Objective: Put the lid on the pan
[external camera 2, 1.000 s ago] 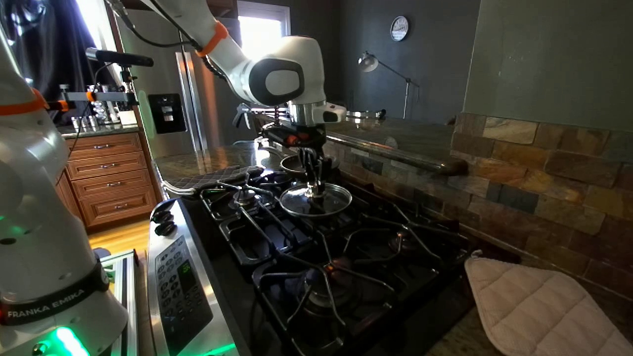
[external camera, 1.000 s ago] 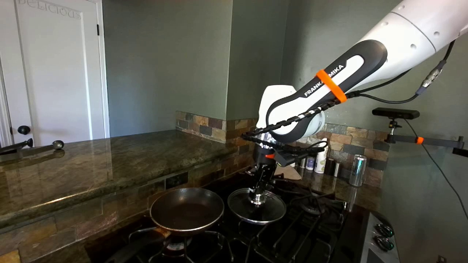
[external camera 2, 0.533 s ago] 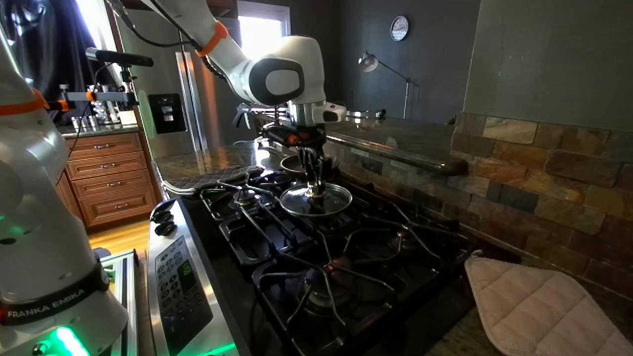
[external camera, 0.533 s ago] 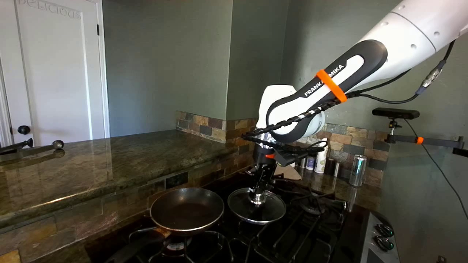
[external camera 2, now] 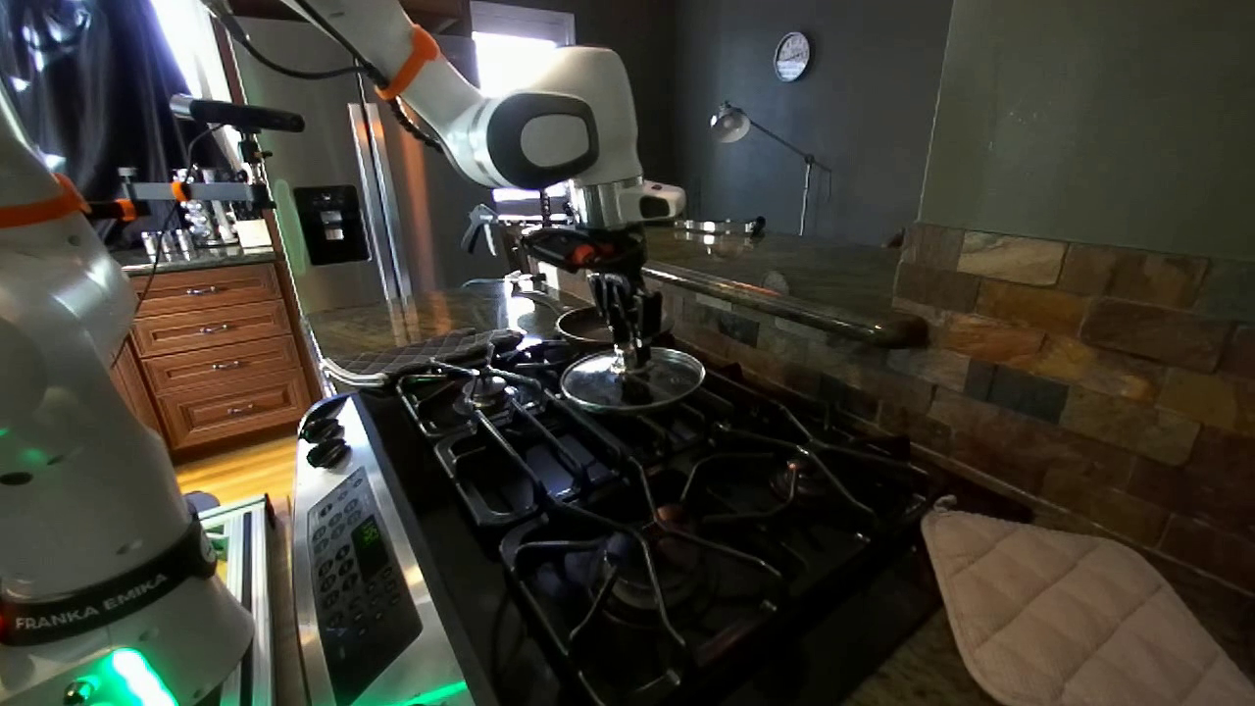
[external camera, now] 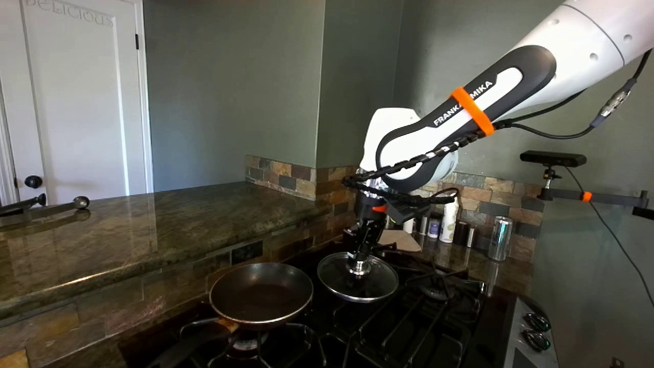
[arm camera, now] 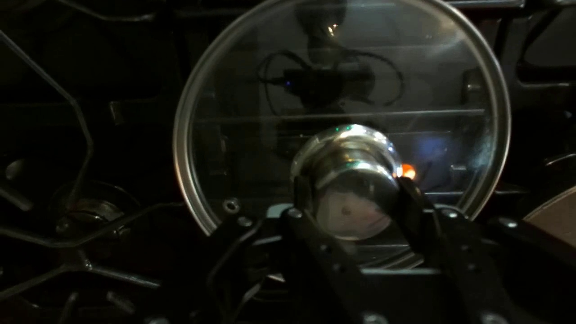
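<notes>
half done imo, black pincer (arm camera: 354, 185) had the clear round glass lid (external camera: 357, 285) by its silver knob (arm camera: 353, 213), but dark round metal pan (external camera: 261, 295) beside pincer sat uncovered

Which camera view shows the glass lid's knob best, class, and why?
The wrist view: the metal knob appears large, its shiny top and base both visible within the grip of the end effector. Both exterior views show it on the glass lid, but small and partly hidden.
</notes>
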